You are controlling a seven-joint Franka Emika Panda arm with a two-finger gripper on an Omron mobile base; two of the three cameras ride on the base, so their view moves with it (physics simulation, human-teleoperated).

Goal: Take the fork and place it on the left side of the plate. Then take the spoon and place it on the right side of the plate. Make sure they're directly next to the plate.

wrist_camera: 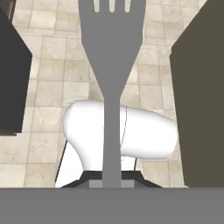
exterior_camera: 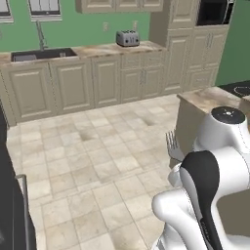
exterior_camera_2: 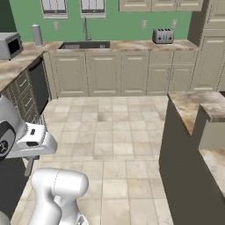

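The fork (wrist_camera: 112,65) is being held in the tool (wrist_camera: 112,181), clamped at the low handle end, tines forward over the tiled floor (wrist_camera: 43,65). It is judged light, stiff and slippery — liable to pivot, being gripped so far from its middle.

Grey fork (exterior_camera: 172,145) tines-up beside white arm, toaster (exterior_camera: 128,38) on far counter (exterior_camera: 97,50)

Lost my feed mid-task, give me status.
End effector shut on fork. Fork tines up beside the arm, over tiled floor. Dark island wall close by.
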